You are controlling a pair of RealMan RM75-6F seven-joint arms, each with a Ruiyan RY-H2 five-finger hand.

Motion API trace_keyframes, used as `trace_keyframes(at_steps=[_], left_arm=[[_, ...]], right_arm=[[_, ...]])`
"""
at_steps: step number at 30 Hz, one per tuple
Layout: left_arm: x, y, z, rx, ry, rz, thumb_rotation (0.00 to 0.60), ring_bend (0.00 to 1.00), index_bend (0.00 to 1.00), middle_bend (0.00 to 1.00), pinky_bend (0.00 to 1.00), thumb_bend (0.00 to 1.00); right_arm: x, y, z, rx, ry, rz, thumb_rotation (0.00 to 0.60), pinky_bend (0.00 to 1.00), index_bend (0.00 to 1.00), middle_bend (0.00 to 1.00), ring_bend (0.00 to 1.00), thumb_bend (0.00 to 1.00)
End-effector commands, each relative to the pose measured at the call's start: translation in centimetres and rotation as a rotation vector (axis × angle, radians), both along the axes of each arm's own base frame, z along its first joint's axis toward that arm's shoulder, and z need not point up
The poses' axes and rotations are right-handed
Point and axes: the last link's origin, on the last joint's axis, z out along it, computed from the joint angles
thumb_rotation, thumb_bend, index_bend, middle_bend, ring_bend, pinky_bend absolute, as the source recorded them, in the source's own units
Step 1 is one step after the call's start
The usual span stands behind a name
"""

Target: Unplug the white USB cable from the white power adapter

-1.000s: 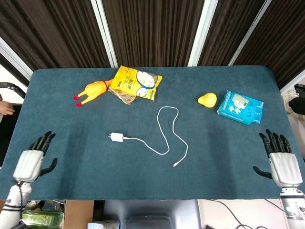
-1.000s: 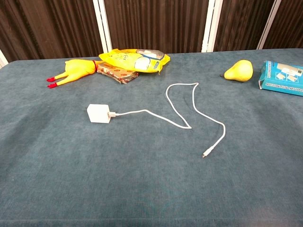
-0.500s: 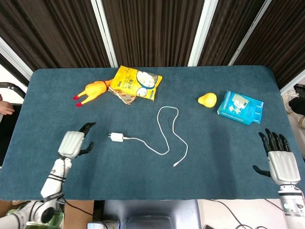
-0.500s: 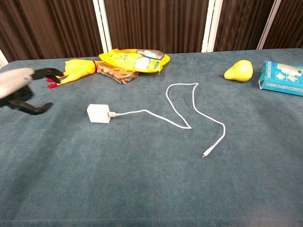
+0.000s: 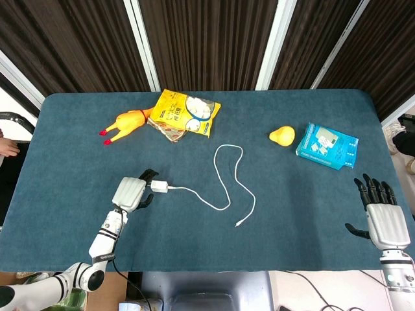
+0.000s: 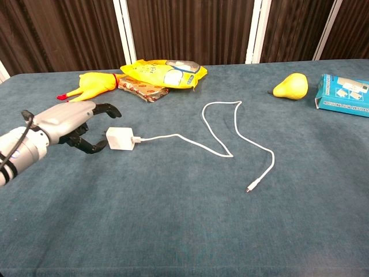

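White against the blue felt, the power adapter [image 5: 159,186] lies left of the table's [image 5: 311,214] middle in the head view, with the USB cable [image 5: 224,188] still plugged into its right face and snaking off in loops to a loose end near the centre. My left hand [image 5: 131,192] sits just beside the adapter's left side, fingers apart and reaching round it, holding nothing that I can make out; whether a fingertip touches the block I cannot tell from above. My right hand [image 5: 382,217] rests at the near right edge, fingers spread and empty, well apart from the cable. In the chest view my left hand [image 6: 72,124] shows dark fingers [image 6: 92,144] curving toward the adapter [image 6: 120,138], one above it and one low at its near corner, the block between them but not yet clamped, as I judge it. To do this well I should close squarely on the adapter's flat sides, keep clear of the plug [image 6: 136,139], and pin the block firmly so my right hand can come across and pull the plug straight out along its own line rather than sideways.
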Motion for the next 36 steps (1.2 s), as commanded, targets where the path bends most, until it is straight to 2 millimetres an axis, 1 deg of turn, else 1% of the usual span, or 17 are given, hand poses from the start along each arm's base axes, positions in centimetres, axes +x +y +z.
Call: trace_keyframes(at_steps=[1, 6, 8, 10, 18, 22, 27, 32, 34, 36], left_arm=[[0.5, 0.4, -1.2, 0.013, 0.035, -0.029, 0.6, 1.0, 0.23, 0.2, 1.0, 0.43], [0.3, 0.8, -1.7, 0.02, 0.058, -0.027, 0.6, 1.0, 0.25, 0.23, 1.0, 0.43], [0.2, 0.8, -2.0, 0.014, 0.057, -0.022, 0.6, 1.0, 0.27, 0.27, 1.0, 0.43], [0.6, 0.7, -2.3, 0.017, 0.038, -0.03, 0.6, 1.0, 0.3, 0.29, 1.0, 0.43], [0.6, 1.1, -3.0, 0.012, 0.022, -0.017, 0.6, 1.0, 0.35, 0.33, 1.0, 0.43], [0.7, 1.1, -3.3, 0.013, 0.005, -0.008, 0.6, 1.0, 0.39, 0.37, 1.0, 0.43], [1.1, 1.2, -3.6, 0.035, -0.01, -0.018, 0.6, 1.0, 0.52, 0.51, 1.0, 0.43], [1.4, 1.2, -3.6, 0.068, -0.062, -0.014, 0.6, 1.0, 0.69, 0.69, 1.0, 0.45], [1.5, 0.8, -3.6, 0.064, -0.114, -0.005, 0.6, 1.0, 0.73, 0.74, 1.0, 0.47], [1.7, 0.4, -3.3, 0.045, -0.157, 0.002, 0.6, 1.0, 0.75, 0.76, 1.0, 0.48]], right_arm=[[0.0, 0.1, 0.1, -0.003, -0.003, 0.003, 0.6, 0.0, 0.0, 0.0, 0.0, 0.24], [0.0, 0.2, 0.3, -0.008, -0.007, 0.004, 0.6, 0.0, 0.0, 0.0, 0.0, 0.24], [0.0, 0.2, 0.4, -0.011, -0.008, 0.004, 0.6, 0.0, 0.0, 0.0, 0.0, 0.24], [-0.1, 0.2, 0.4, -0.012, -0.007, 0.001, 0.6, 0.0, 0.0, 0.0, 0.0, 0.24], [0.0, 0.2, 0.4, -0.009, -0.008, 0.002, 0.6, 0.0, 0.0, 0.0, 0.0, 0.24], [0.0, 0.3, 0.5, -0.013, -0.01, 0.003, 0.6, 0.0, 0.0, 0.0, 0.0, 0.24], [0.0, 0.4, 0.6, -0.013, -0.012, 0.007, 0.6, 0.0, 0.0, 0.0, 0.0, 0.24], [0.1, 0.3, 0.5, -0.005, -0.014, 0.019, 0.6, 0.0, 0.0, 0.0, 0.0, 0.24], [0.3, 0.0, 0.2, 0.006, -0.023, 0.037, 0.6, 0.0, 0.0, 0.0, 0.0, 0.24], [0.6, -0.5, -0.3, 0.021, -0.048, 0.068, 0.6, 0.0, 0.0, 0.0, 0.0, 0.24]])
